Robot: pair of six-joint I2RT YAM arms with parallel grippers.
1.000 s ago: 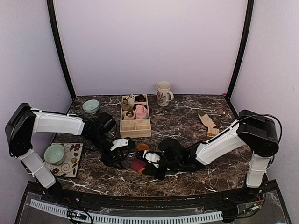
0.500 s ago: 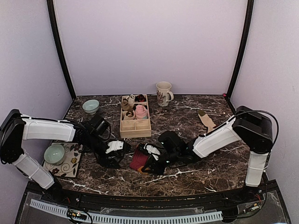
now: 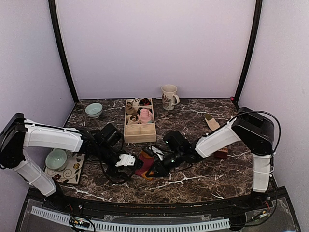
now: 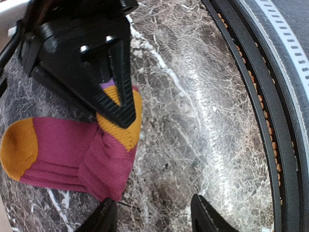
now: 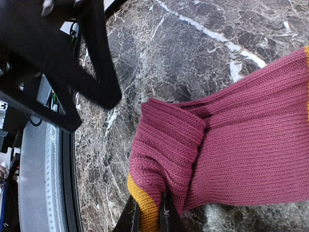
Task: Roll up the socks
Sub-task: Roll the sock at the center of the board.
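Right fingers (image 5: 131,217): pinched shut on the folded edge of the maroon-and-orange sock (image 5: 231,145)
Left fingers (image 4: 104,220): spread apart, holding nothing, just beside that sock
Desk (image 3: 193,183): dark marble, sock's lying on it front-middle, between both arms
Wooden box (image 3: 140,133): just behind the sock
Beige sock (image 3: 212,122): far right, well apart from the rest

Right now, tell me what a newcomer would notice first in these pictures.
The maroon sock with orange tips, lying front and centre on the dark marble table, draws the eye. The right gripper is shut on its folded end, and the left gripper stands open just beside it. Behind them sits a wooden box of rolled bundles.
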